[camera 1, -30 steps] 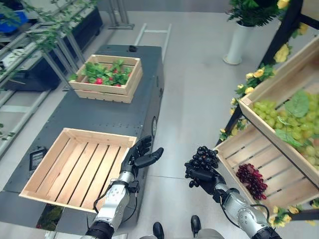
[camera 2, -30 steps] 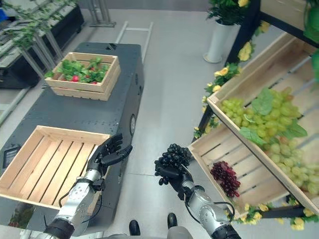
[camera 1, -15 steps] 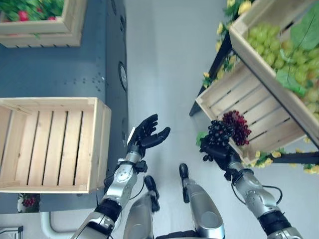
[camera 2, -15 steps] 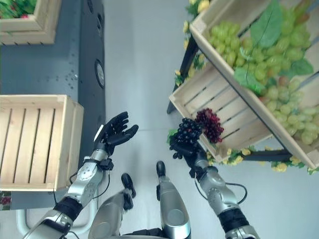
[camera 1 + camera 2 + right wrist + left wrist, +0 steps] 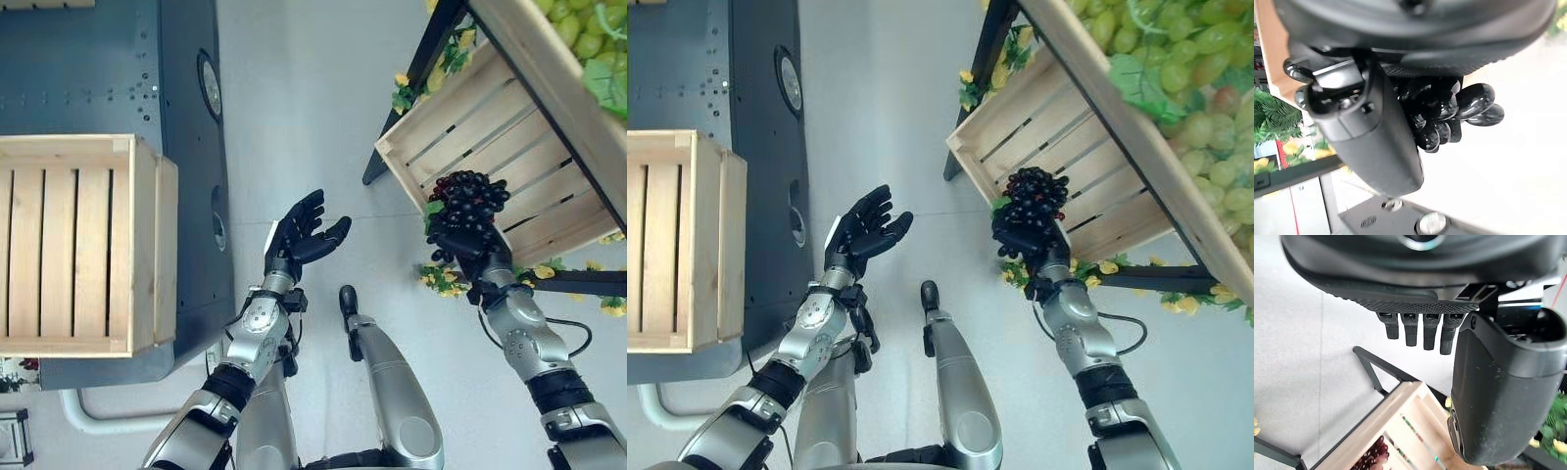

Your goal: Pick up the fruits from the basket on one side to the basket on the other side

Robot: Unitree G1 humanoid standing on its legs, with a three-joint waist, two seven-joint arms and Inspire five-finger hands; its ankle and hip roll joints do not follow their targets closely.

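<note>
Right hand raised in front of the slatted crate on the lower tier of the stand, fingers curled round a bunch of black grapes and gripping it from below, with the berries bulging above the fingers. Same bunch seen close up past the thumb in the right wrist view, glossy dark berries pressed against the palm. Bunch held at the front corner of that lower crate, overlapping its slats in the head views; whether touching the wood, cannot tell. Above and to the right, a bigger sloping crate heaped with green grapes and leaves. Yellow flowers and greenery tucked around the dark legs of the stand. Left hand held up over the grey floor, palm inward, fingers straight and spread, holding nothing; fingers straight as well in the left wrist view, with a wooden crate corner beyond them. On the robot's left, an empty slatted wooden crate sitting on a dark cart, well apart from both hands.
</note>
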